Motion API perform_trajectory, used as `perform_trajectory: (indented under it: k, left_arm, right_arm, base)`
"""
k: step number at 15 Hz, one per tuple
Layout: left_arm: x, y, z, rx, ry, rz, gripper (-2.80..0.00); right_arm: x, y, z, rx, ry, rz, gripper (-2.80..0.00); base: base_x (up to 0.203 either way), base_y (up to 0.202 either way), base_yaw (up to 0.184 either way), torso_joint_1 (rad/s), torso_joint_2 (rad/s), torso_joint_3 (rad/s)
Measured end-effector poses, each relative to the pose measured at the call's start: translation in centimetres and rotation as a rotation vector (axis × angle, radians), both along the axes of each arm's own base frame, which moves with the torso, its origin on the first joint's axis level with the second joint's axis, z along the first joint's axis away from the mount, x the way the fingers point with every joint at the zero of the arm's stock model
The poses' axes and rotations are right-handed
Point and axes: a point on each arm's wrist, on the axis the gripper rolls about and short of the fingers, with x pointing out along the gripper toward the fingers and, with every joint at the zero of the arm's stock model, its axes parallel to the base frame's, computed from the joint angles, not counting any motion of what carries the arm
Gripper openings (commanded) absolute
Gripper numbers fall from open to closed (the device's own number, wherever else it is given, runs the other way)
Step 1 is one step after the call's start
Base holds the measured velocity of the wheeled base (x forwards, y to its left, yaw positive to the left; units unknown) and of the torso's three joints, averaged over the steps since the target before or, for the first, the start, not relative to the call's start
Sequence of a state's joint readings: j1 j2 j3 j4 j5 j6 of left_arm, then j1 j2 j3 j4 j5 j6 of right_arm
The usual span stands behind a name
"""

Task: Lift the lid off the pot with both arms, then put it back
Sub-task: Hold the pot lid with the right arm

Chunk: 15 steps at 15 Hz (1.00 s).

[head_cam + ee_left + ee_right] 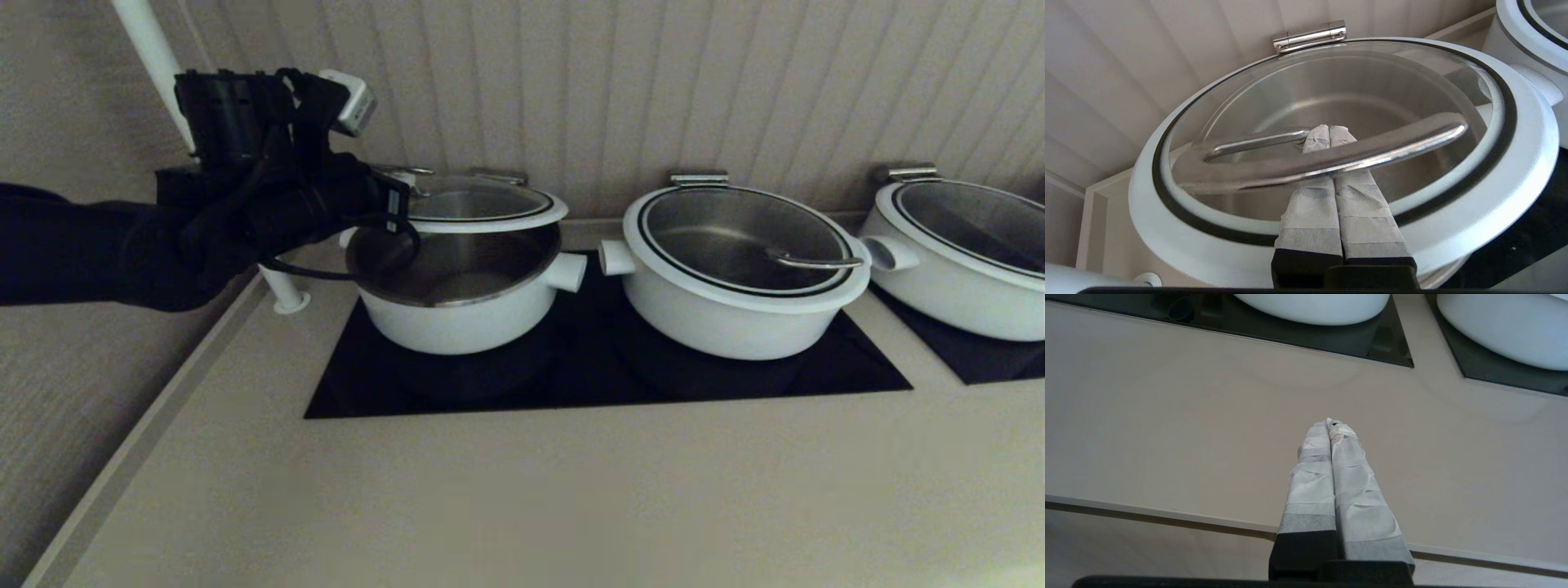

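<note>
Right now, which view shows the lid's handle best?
The left wrist view: the handle fills it, crossing over the left fingers. The head view shows only a small part of it, just past the left gripper. The right wrist view shows none of it.

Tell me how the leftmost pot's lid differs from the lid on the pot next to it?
The left lid is raised, tilted open above its pot; the middle lid sits closed. The left gripper, fingers shut, is hooked under the left lid's loop handle; nothing touches the middle lid. Both are glass with white rims.
</note>
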State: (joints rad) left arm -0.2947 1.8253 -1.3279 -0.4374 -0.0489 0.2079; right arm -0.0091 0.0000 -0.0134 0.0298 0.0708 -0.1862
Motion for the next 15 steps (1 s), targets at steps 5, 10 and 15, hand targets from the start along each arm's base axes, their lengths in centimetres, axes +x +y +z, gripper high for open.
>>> perform_trajectory:
  k: [5,10,15]
  left_arm:
    - [0.5,-0.1,-0.6,0.003,0.012,-0.001,-2.8]
    - [0.9,-0.3,-0.9,0.004,0.015,-0.002,-2.8]
    - [1.2,-0.3,-0.8,0.0,0.012,-0.001,-2.8]
  right_arm:
    - [-0.2,0.2,2.1,0.003,-0.025,0.069,-2.8]
    - [1.7,0.4,5.6,-0.002,-0.006,0.202,-2.8]
    - [7.6,0.8,8.6,-0.046,0.036,0.379,-2.8]
  base:
    - [0.0,0.0,0.0,0.0,0.0,0.0]
    - [0.0,0.0,0.0,0.0,0.0,0.0]
    - [0.0,0.0,0.0,0.0,0.0,0.0]
